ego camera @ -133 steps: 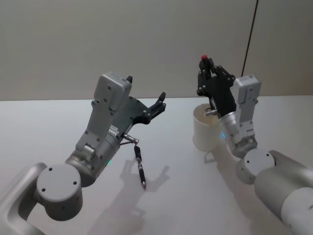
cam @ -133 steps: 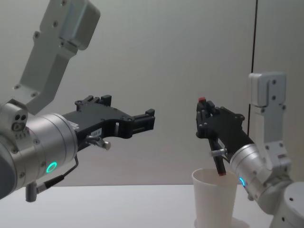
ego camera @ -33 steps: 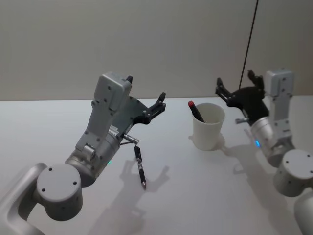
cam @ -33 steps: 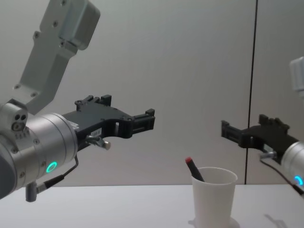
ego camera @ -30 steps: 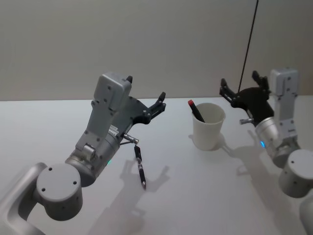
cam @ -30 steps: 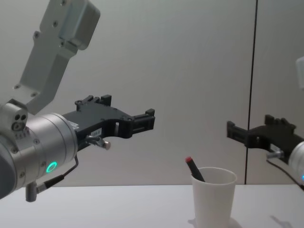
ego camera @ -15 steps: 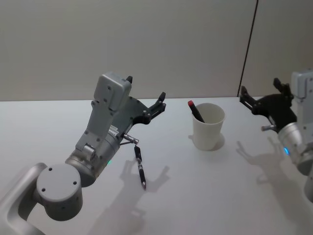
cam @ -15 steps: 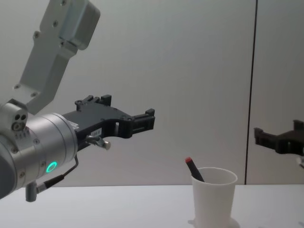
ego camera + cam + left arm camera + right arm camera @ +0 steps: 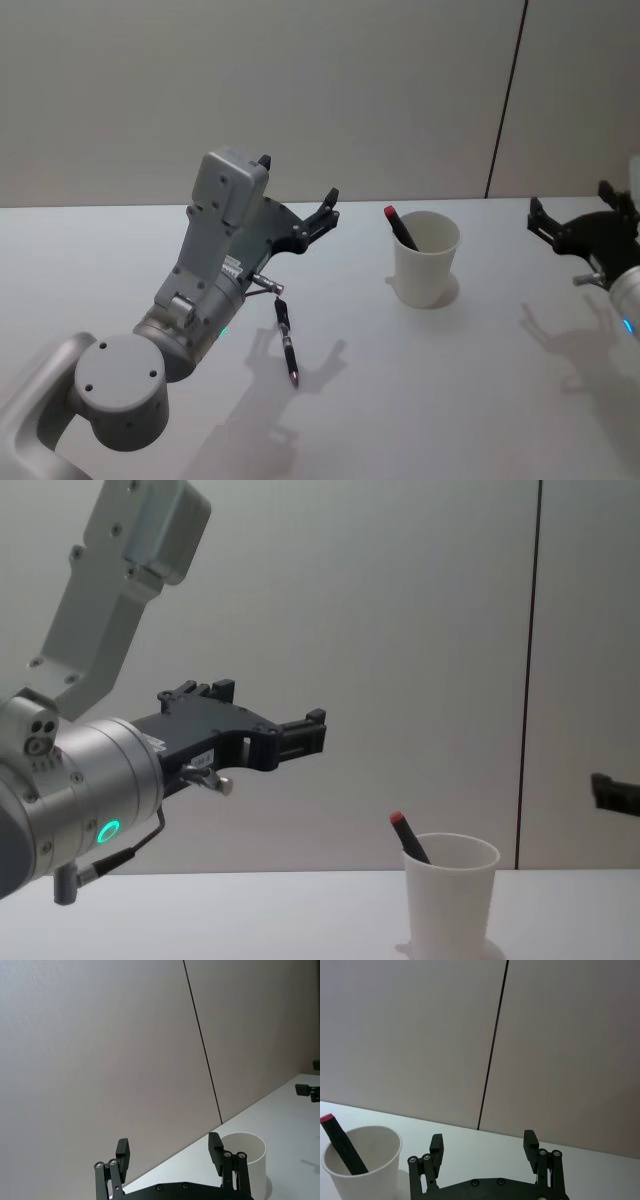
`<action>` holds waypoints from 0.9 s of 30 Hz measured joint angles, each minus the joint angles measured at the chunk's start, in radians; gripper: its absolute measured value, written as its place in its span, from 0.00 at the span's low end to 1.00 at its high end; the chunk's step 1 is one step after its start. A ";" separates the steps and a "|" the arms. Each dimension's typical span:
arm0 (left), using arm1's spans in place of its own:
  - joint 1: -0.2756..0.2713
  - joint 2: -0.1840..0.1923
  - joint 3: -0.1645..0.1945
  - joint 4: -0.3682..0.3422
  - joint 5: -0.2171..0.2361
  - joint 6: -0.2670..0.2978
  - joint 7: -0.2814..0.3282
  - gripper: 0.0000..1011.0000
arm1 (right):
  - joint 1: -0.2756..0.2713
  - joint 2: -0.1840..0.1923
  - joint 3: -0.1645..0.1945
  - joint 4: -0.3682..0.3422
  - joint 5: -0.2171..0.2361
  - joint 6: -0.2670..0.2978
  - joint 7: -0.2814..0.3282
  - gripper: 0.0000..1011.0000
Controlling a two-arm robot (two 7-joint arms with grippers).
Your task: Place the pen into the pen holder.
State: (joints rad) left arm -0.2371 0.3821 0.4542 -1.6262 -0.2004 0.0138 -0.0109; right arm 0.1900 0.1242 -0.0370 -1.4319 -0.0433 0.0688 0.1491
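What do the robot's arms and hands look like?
The left arm is silver-grey metal with round joints, a glowing teal ring and a thin grey cable. The left gripper and the right gripper are black, each with two flat-tipped fingers joined by small silver screws.

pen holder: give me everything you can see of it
The pen holder is a plain white tapered cup, paper-looking, with a rolled rim, wider at the top. It stands upright on the white table. A black pen with a red end leans inside, poking above the rim. The open right gripper sits off to its right, clear of it.
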 joint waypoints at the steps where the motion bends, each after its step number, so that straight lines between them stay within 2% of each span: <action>1: 0.000 0.000 0.000 0.000 0.000 0.000 0.000 0.99 | -0.006 0.003 0.002 -0.008 0.000 0.007 0.001 0.99; 16: 0.000 0.000 0.000 0.000 0.000 0.000 0.000 0.99 | -0.078 0.041 0.035 -0.111 0.005 0.115 0.026 0.99; 27: 0.000 0.000 0.000 0.000 0.000 0.000 0.000 0.99 | -0.119 0.069 0.056 -0.147 0.008 0.144 0.056 0.99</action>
State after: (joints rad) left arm -0.2371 0.3821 0.4542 -1.6262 -0.2004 0.0138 -0.0109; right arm 0.0707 0.1929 0.0193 -1.5792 -0.0353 0.2129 0.2048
